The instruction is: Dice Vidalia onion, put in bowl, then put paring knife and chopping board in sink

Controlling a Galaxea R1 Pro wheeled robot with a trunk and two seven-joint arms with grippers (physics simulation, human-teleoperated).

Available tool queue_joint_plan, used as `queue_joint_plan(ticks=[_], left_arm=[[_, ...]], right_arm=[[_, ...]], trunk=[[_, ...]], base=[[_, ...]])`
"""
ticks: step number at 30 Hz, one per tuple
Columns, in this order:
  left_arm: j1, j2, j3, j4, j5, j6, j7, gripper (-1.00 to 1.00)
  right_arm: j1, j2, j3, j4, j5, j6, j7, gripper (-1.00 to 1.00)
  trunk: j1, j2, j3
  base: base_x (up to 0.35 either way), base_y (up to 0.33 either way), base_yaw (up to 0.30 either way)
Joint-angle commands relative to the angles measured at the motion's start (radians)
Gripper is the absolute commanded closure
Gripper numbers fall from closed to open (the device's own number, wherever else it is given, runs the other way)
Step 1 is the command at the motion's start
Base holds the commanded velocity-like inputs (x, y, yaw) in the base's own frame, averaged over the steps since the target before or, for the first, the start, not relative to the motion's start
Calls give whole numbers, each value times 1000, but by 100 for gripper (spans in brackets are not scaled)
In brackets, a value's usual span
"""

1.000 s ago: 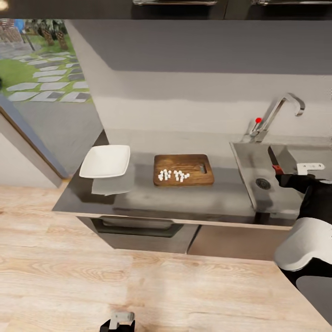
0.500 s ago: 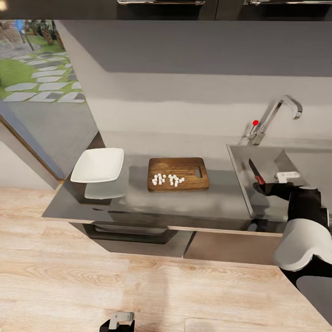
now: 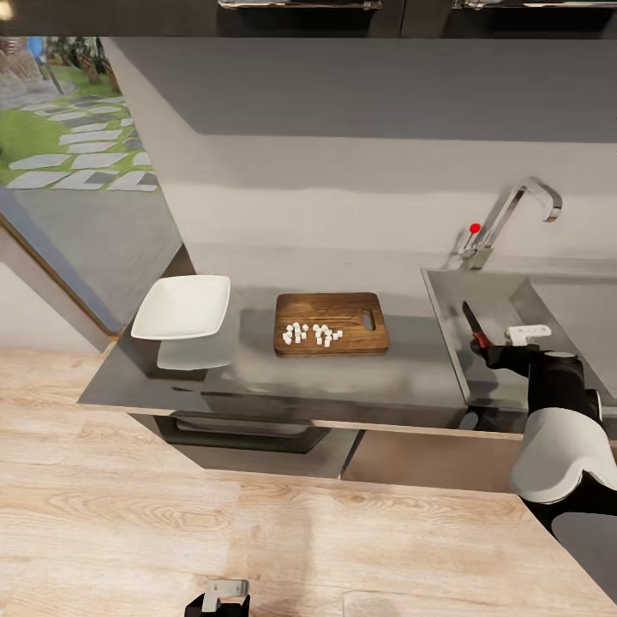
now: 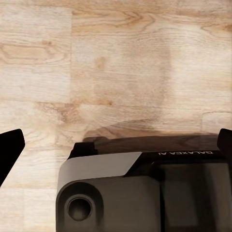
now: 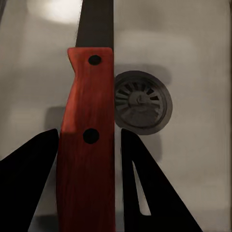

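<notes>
The right hand [image 3: 490,350] is positioned over the sink [image 3: 446,296] at the right end of the desk [image 3: 257,377], and its two fingers are closed on the red handle of the paring knife [image 3: 476,326]. In the head view the dark blade points up and away from the hand, above the basin interior. In the right wrist view the paring knife [image 5: 89,140] sits between the two dark fingers [image 5: 145,193], with two dark rivets visible on the handle, and the round drain [image 5: 141,102] of the basin lies directly below, just beside the handle line. The grey tap [image 3: 514,218] with its small red knob [image 3: 476,228] stands at the rear edge of the sink. The chopping board [image 3: 331,323] lies flat on the desk to the left of the sink, well apart from it, with the slot handle hole toward the sink side. The diced onion [image 3: 312,333], a cluster of small white bits, rests on the board surface. The white bowl [image 3: 182,307] sits on the desk to the left of the board, near it but not touching. The left hand [image 3: 218,600] hangs low over the wooden floor [image 4: 116,63]; in the left wrist view its dark fingertips [image 4: 9,150] appear at opposite edges of the frame, set wide apart, with nothing between them.
</notes>
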Motion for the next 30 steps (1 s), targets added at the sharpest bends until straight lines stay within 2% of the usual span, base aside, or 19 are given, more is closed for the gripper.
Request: queue_joint_plan(ticks=[1,14,16,18,21,30], left_arm=[[-2,-1,-3,5,-2,-7,5,-100],[-2,-1,-3,5,-2,-7,5,-100],[-2,-1,-3,5,-2,-7,5,-100],[-2,-1,-3,5,-2,-7,5,-100],[-2,-1,-3,5,-2,-7,5,-100],[-2,-1,-3,5,-2,-7,5,-100]], right_arm=[[-1,0,-3,-2,6,1,6,100],[-1,3,-2,16,5,-1,-5,100],[-1,1,-2,67,7,-13,-46,100],[-1,0,-2,121,6,-51,-131,100],[-1,-1,-1,153,5,-75,-180,100],[-1,-1,-1,163,5,-82,-194,100]], trunk=[[0,-1,-1],[0,-1,-1],[0,-1,-1],[0,-1,-1],[0,-1,-1],[0,-1,-1]], base=[[0,0,0],[0,0,0],[0,0,0],[0,0,0],[0,0,0],[0,0,0]])
